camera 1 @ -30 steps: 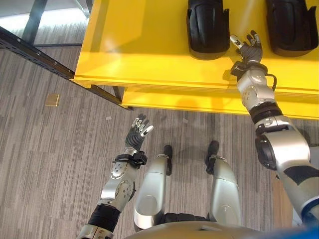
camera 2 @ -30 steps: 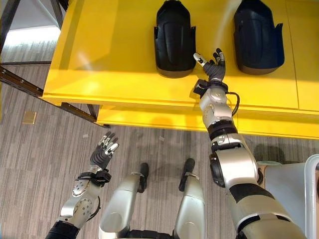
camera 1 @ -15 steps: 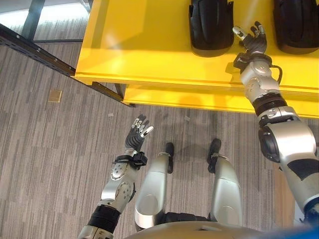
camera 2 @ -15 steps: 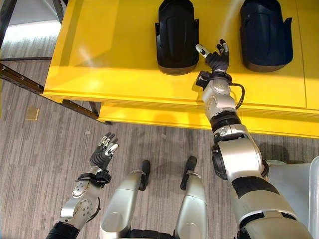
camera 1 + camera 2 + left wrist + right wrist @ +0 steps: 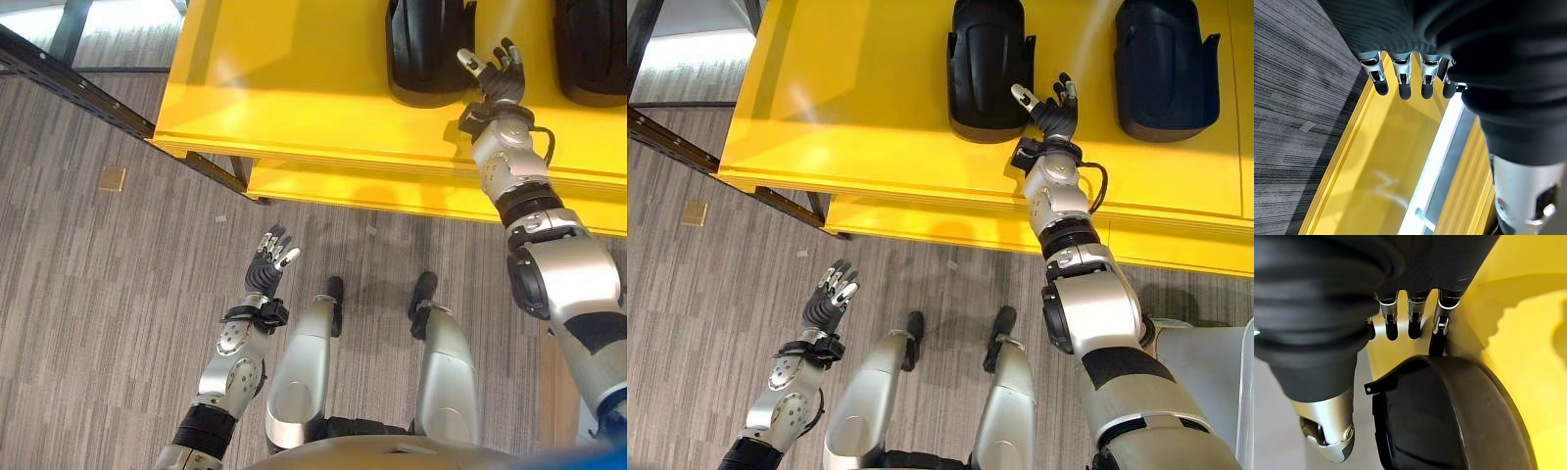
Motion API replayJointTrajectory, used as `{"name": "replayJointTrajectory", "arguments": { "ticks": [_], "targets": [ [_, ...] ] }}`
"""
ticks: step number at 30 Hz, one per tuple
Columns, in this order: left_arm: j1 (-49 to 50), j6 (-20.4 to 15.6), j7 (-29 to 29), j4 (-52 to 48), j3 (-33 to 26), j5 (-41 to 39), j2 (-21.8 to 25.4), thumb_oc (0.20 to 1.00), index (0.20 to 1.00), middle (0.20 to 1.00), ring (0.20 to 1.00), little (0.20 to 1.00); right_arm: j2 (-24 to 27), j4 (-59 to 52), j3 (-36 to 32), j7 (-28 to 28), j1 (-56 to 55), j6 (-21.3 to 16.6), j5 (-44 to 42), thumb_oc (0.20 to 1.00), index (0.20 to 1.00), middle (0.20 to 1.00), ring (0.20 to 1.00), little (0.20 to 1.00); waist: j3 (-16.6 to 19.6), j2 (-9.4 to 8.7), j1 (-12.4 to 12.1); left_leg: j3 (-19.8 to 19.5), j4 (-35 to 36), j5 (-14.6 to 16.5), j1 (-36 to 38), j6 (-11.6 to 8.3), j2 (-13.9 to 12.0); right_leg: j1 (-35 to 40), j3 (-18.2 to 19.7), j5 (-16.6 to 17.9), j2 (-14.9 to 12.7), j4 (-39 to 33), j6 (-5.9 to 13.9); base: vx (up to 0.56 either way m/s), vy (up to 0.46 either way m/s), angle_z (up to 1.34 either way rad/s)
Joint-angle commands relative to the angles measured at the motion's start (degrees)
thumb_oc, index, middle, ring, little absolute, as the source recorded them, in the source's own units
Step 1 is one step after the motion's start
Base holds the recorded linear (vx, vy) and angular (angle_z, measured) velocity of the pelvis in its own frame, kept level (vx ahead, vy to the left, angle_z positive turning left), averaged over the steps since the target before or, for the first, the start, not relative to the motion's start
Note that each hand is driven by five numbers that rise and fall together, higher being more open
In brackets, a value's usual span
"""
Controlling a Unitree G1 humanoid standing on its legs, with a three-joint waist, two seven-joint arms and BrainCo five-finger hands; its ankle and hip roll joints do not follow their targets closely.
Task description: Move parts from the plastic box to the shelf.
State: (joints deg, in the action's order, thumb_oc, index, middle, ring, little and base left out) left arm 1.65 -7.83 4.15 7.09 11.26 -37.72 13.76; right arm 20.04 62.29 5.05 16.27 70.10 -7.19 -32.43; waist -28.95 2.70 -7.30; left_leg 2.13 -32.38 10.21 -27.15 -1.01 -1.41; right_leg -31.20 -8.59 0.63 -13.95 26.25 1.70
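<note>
My right hand (image 5: 1050, 110) rests over the yellow shelf (image 5: 862, 108), fingers straight and spread, holding nothing. Two black parts lie on that shelf: the nearer part (image 5: 988, 64) sits just beside my hand at about 10 o'clock, apart from my thumb; the second part (image 5: 1166, 64) lies at 2 o'clock. My left hand (image 5: 267, 264) hangs above the grey floor (image 5: 98, 294), fingers straight and relaxed, empty
</note>
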Motion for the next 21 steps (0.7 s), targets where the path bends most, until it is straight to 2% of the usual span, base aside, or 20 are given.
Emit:
{"name": "replayJointTrajectory", "arguments": {
  "ticks": [1, 9, 21],
  "targets": [
    [2.4, -3.34, 0.11, -5.95, -0.36, -1.72, 0.19, 1.0, 1.0, 1.0, 1.0, 1.0, -0.8, 0.05, 1.88, -0.78, 4.98, -0.69, -0.64, 1.0, 1.0, 1.0, 1.0, 1.0, -0.84, 0.21, -2.26, -4.59, 0.1, 2.64, 1.79, -3.86, -4.35, 1.36, 3.58, -0.01, -3.02, 3.0, 2.47, 0.0, 0.0, 0.0],
    [2.45, -3.66, 0.52, -5.72, -0.47, -2.47, 0.13, 1.0, 1.0, 1.0, 1.0, 1.0, -3.58, -0.55, 2.11, -1.41, 5.01, -0.57, -0.9, 1.0, 1.0, 1.0, 1.0, 1.0, -0.84, -0.13, -2.47, -4.48, 0.4, 2.63, 1.8, -3.9, -4.32, 1.24, 3.59, 0.25, -2.87, 2.63, 2.51, 0.0, 0.0, 0.0],
    [2.36, -4.42, 0.62, -5.88, 0.07, -2.99, 0.42, 1.0, 1.0, 1.0, 1.0, 1.0, -4.78, -1.09, 1.6, -1.5, 4.88, -1.15, -1.93, 1.0, 1.0, 1.0, 1.0, 1.0, -0.84, -0.46, -2.37, -4.28, 0.06, 2.84, 1.59, -3.87, -4.3, 1.03, 3.82, 0.41, -2.69, 2.41, 2.54, 0.0, 0.0, 0.0]
  ]
}}
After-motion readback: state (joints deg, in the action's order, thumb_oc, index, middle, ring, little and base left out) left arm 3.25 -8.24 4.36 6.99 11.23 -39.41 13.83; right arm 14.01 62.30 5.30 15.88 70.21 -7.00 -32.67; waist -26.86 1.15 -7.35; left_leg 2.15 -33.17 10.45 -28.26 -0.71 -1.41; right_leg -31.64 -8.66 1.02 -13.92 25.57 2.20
